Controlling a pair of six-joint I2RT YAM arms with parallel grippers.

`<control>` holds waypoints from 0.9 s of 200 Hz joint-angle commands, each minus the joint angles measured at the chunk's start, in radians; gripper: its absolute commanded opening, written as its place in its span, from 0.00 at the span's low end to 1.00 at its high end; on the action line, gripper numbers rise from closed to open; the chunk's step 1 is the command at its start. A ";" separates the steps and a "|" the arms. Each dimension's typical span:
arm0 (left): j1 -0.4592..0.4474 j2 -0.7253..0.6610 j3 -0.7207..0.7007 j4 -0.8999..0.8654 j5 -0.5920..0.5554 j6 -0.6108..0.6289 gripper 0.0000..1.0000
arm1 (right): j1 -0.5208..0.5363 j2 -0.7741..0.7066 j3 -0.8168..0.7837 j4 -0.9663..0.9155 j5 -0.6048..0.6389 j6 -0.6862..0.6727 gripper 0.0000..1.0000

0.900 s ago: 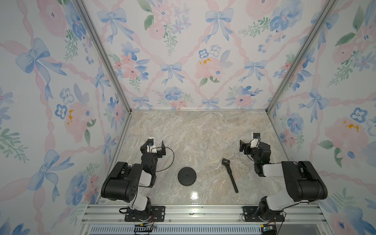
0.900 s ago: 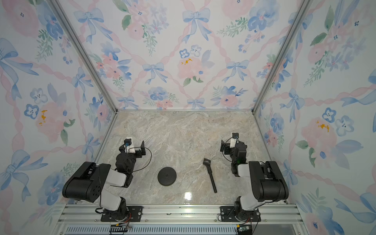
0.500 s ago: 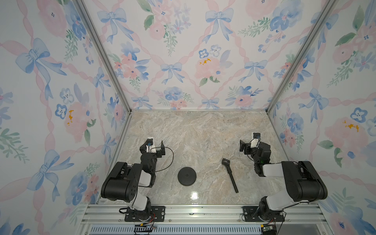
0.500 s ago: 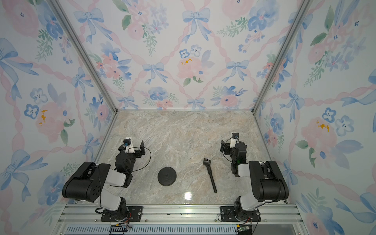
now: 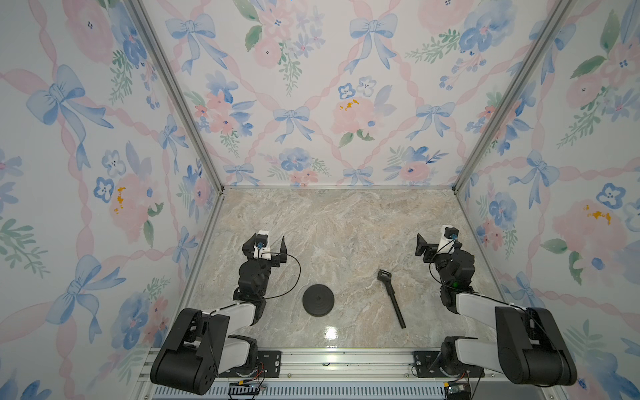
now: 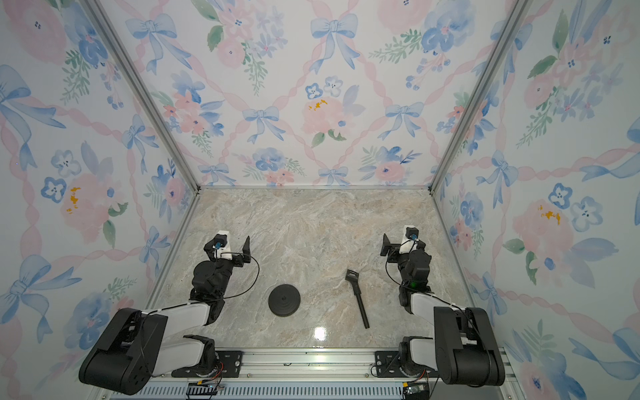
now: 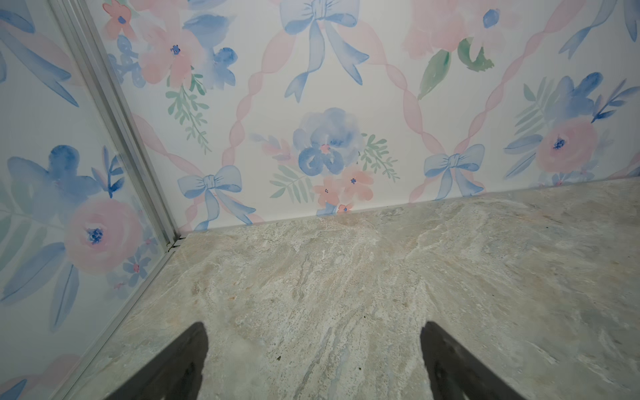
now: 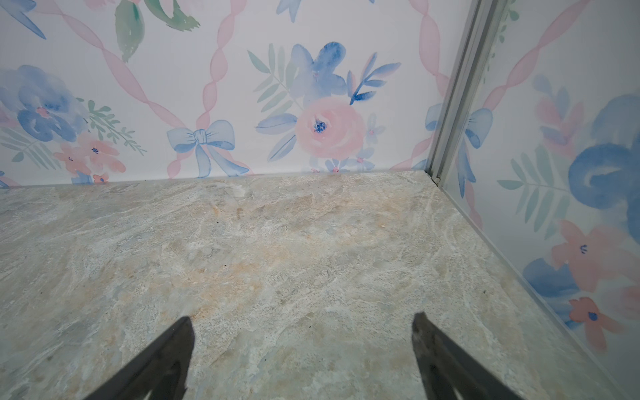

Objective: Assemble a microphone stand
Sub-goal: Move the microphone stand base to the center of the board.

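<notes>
The base lies flat on the table, and the rod lies apart from it, nearer the right arm. The left gripper and right gripper are spread wide and hold nothing.

tabletop: marbled, glossy; disc base: matt, smooth; rod: matt; frame rail: bare metal

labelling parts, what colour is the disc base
The base is plain black, clearest in a top view.

The black round disc base lies flat, dome up. Apart at its 3 o'clock, the thin rod lies flat, its C-clip pointing 11 o'clock.
</notes>
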 commanded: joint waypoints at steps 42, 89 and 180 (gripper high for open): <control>-0.004 0.128 0.036 -0.038 -0.052 0.032 0.98 | 0.006 0.155 -0.049 0.198 -0.010 -0.001 0.99; 0.034 0.185 0.024 0.056 0.006 -0.023 0.98 | 0.021 0.298 -0.078 0.383 -0.004 -0.020 0.99; 0.073 0.288 -0.007 0.210 -0.003 -0.069 0.98 | 0.065 0.270 0.036 0.126 0.031 -0.063 0.99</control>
